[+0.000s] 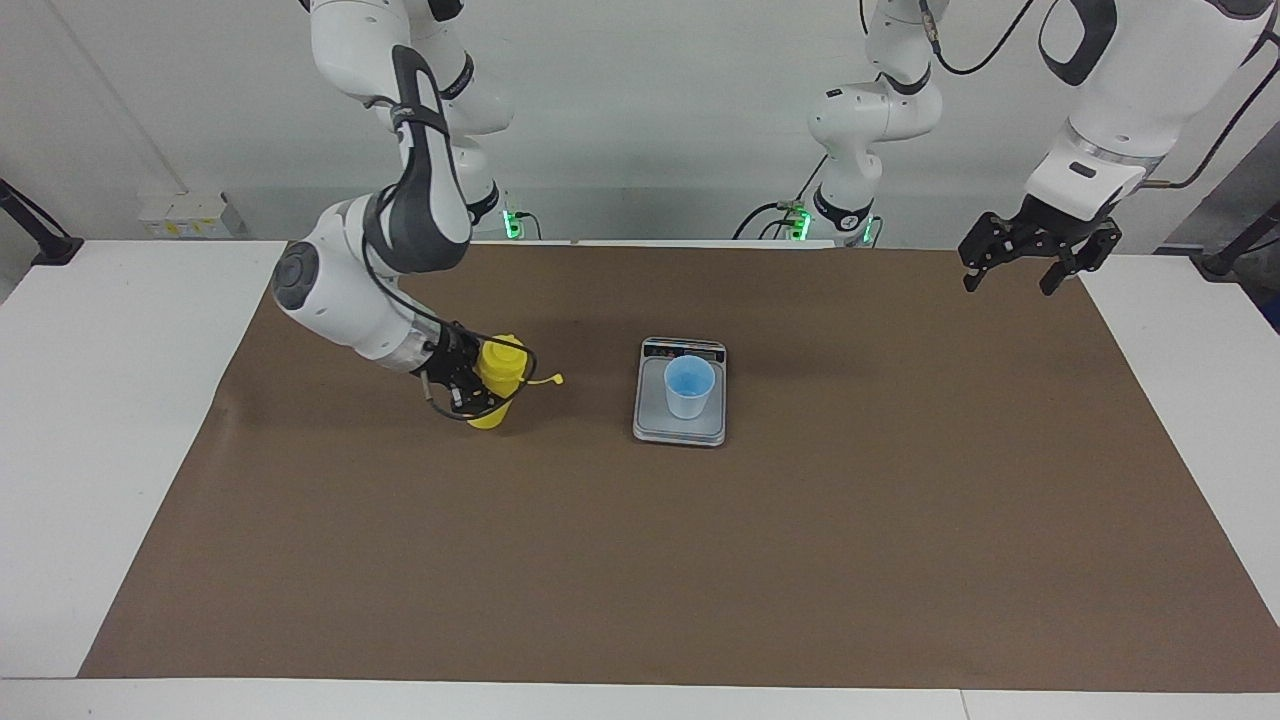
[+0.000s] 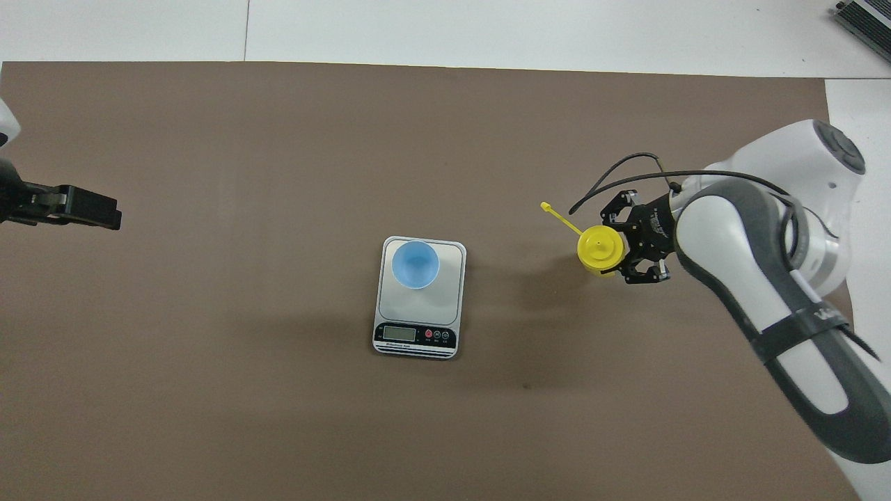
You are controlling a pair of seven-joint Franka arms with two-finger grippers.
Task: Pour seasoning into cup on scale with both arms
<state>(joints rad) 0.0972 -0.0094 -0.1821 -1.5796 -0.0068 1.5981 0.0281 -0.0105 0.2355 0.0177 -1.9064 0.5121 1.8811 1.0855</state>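
The yellow seasoning bottle (image 1: 500, 375) is held upright above the brown mat toward the right arm's end, its tethered cap hanging open toward the scale. My right gripper (image 1: 478, 392) is shut on the bottle's body from the side; in the overhead view this gripper (image 2: 621, 248) sits beside the bottle (image 2: 600, 248). The light blue cup (image 1: 689, 386) stands upright on the grey scale (image 1: 655, 425) at mid-table, a bottle's length or more from the bottle. It also shows in the overhead view (image 2: 415, 264) on the scale (image 2: 445, 299). My left gripper (image 1: 1040, 262) waits open and empty, raised over the mat's edge at the left arm's end.
The brown mat (image 1: 640, 560) covers most of the white table (image 1: 90, 400). The scale's dark display strip (image 2: 415, 335) lies on its edge nearer the robots. A black cable loops around the right gripper and bottle.
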